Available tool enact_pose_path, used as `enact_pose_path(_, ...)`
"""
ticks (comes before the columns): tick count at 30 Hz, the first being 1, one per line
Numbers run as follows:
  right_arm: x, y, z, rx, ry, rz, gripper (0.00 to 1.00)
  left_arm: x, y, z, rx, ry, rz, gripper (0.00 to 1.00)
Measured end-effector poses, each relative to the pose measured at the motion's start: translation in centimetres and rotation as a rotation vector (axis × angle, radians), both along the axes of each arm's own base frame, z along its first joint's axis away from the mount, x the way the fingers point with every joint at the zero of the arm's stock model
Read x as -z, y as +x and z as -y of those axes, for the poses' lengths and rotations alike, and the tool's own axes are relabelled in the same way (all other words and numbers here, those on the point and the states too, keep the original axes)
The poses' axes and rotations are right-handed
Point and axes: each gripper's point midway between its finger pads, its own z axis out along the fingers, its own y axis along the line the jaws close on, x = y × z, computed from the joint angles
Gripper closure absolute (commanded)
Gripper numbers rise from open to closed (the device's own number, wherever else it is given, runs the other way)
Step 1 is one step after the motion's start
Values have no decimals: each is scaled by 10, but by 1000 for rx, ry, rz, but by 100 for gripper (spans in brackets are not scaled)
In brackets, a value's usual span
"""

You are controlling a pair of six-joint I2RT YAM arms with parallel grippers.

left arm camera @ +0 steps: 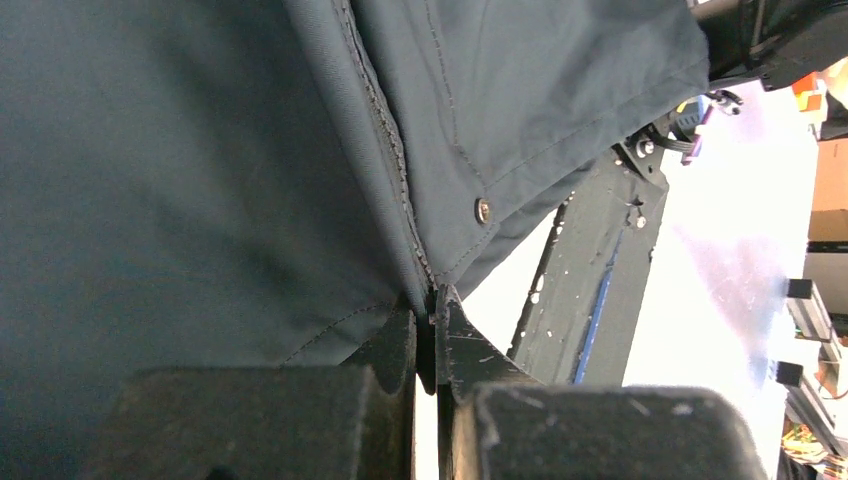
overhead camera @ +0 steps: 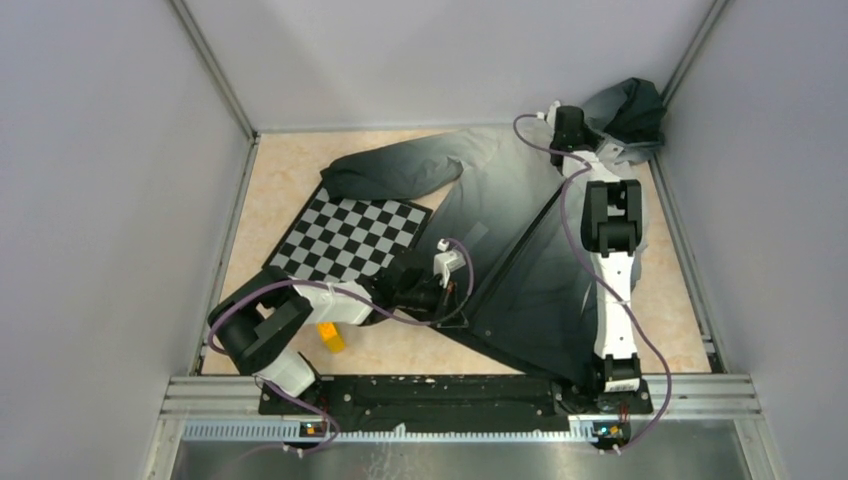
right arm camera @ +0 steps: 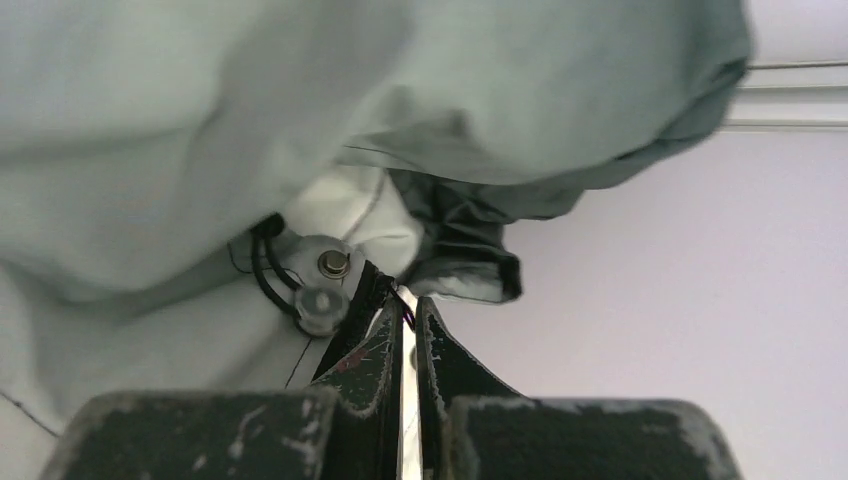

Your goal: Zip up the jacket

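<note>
The jacket (overhead camera: 520, 230) lies spread over the table, black at the hem near me and pale grey at the shoulders and collar. Its dark zipper (overhead camera: 515, 250) runs diagonally up the front. My left gripper (overhead camera: 458, 310) is shut on the hem at the zipper's lower end; the left wrist view shows its jaws (left arm camera: 432, 300) pinching the seam below the zipper teeth (left arm camera: 395, 170). My right gripper (overhead camera: 558, 112) is at the collar. In the right wrist view it (right arm camera: 406, 300) is shut on the zipper pull, beside a snap (right arm camera: 333, 264) and a cord toggle (right arm camera: 316, 303).
A black-and-white checkerboard (overhead camera: 350, 235) lies left of the jacket, partly under a sleeve (overhead camera: 390, 170). A small yellow object (overhead camera: 330, 337) sits by the left arm's base. Grey walls enclose the table on three sides. The black base rail (overhead camera: 440, 390) runs along the near edge.
</note>
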Motion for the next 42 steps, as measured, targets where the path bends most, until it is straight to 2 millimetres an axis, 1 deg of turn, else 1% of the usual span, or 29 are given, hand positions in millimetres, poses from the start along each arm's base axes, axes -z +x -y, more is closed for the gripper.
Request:
enact_pose_path(2,16,0,0,-1,-11,-24,100,4,1,-2,-4,18,3,100)
enact_pose_path(4,26,0,0,0,-15,-42,100,8,1,-3,-6,34,3,100)
enact_pose_path(6,26,0,0,2,-16,-38,100,11,2,-2,-3,48,-8,100)
enact_pose_path(9,21,2,-1,6,-17,-10,99,18,3,2,8,66,-33,100)
enact_pose_path(10,20,3,-2,5,-16,-8,90,20,2,2,13,70,-43,100)
enact_pose_path(11,19,3,-4,5,-16,-6,65,23,2,2,16,75,-51,100)
enact_pose_path(12,19,3,-7,3,-10,-2,42,24,1,2,16,79,-56,100)
enact_pose_path(13,16,5,-9,0,-6,7,26,25,-1,1,21,84,-67,100)
enact_pose_path(14,12,8,-12,-5,4,22,18,26,-7,-1,36,95,-93,100)
enact_pose_path(15,8,10,-14,-4,16,36,15,28,-12,-3,45,106,-112,100)
enact_pose_path(16,2,12,-17,-1,32,60,15,29,-16,-5,55,116,-129,95)
enact_pose_path(17,0,13,-19,5,49,74,14,30,-20,-6,64,124,-144,89)
enact_pose_path(20,-7,4,-26,29,111,94,13,32,-27,-10,74,153,-178,54)
enact_pose_path(21,-8,-3,-30,39,138,91,13,31,-27,-10,76,158,-178,45)
enact_pose_path(22,-9,-12,-36,48,164,84,13,28,-29,-10,80,158,-195,38)
enact_pose_path(23,-13,-21,-46,53,192,82,13,24,-30,-9,84,153,-201,32)
enact_pose_path(25,-24,-40,-72,44,239,84,12,17,-29,-6,88,147,-187,24)
enact_pose_path(26,-31,-50,-89,34,264,91,12,14,-29,-6,85,147,-187,22)
enact_pose_path(28,-48,-72,-131,-4,323,118,11,10,-27,-6,73,150,-177,18)
enact_pose_path(29,-55,-86,-156,-33,370,137,10,7,-26,-7,65,152,-172,17)
enact_pose_path(30,-61,-100,-177,-59,416,147,10,5,-25,-7,59,151,-166,7)
enact_pose_path(31,-67,-121,-208,-108,496,154,10,1,-23,-7,50,152,-158,2)
enact_pose_path(32,-72,-133,-224,-135,535,155,9,-3,-21,-7,45,148,-147,1)
enact_pose_path(33,-78,-151,-246,-186,609,159,9,-9,-20,-6,38,141,-141,1)
enact_pose_path(34,-82,-171,-261,-223,670,155,9,-16,-19,-7,26,134,-130,1)
enact_pose_path(35,-86,-190,-270,-253,726,149,9,-24,-18,-8,18,124,-118,1)
enact_pose_path(37,-96,-227,-276,-291,843,144,9,-44,-17,-10,1,97,-81,1)
enact_pose_path(39,-115,-257,-270,-310,954,170,9,-67,-14,-12,-19,67,-35,1)
enact_pose_path(42,-157,-292,-257,-344,1093,268,9,-103,-7,-14,-55,18,45,1)
